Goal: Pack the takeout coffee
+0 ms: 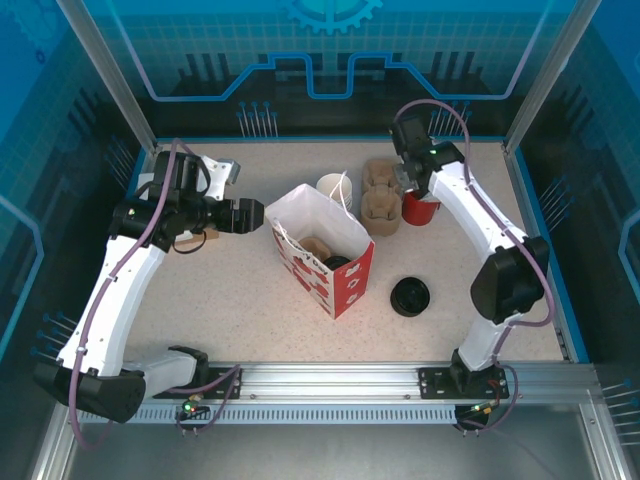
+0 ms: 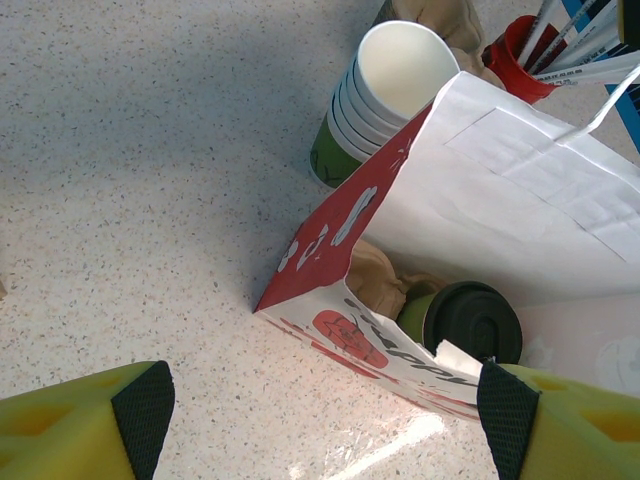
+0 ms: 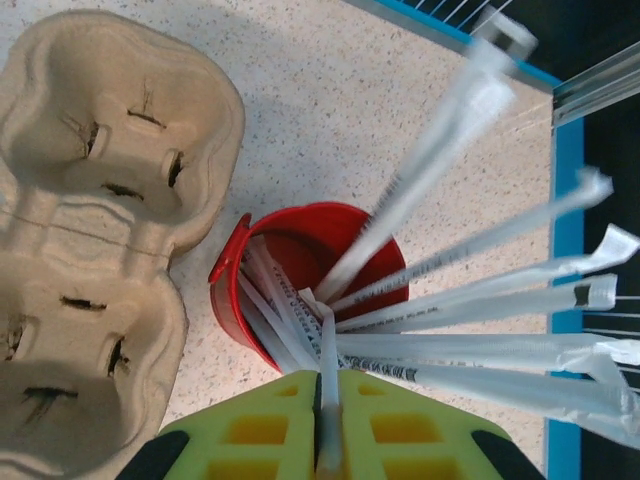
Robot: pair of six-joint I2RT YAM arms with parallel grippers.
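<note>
The takeout coffee (image 2: 470, 320) lies inside the red-and-white paper bag (image 2: 520, 190), its black lid facing out and its green wall against a brown cardboard piece (image 2: 375, 280). From above, the lid (image 1: 337, 262) shows in the bag's (image 1: 345, 290) open mouth. My left gripper (image 2: 322, 405) hangs open just left of the bag, nothing between its pads; from above it (image 1: 252, 214) points at the bag's upper left corner. My right gripper (image 3: 330, 420) is shut on a wrapped straw (image 3: 328, 370) that stands in the red cup (image 3: 300, 250).
A stack of lidless cups (image 1: 335, 190) stands behind the bag. Brown cup carriers (image 1: 378, 195) lie beside the red straw cup (image 1: 420, 208). A loose black lid sits to the bag's right. Several more wrapped straws (image 3: 480, 270) fan out of the red cup.
</note>
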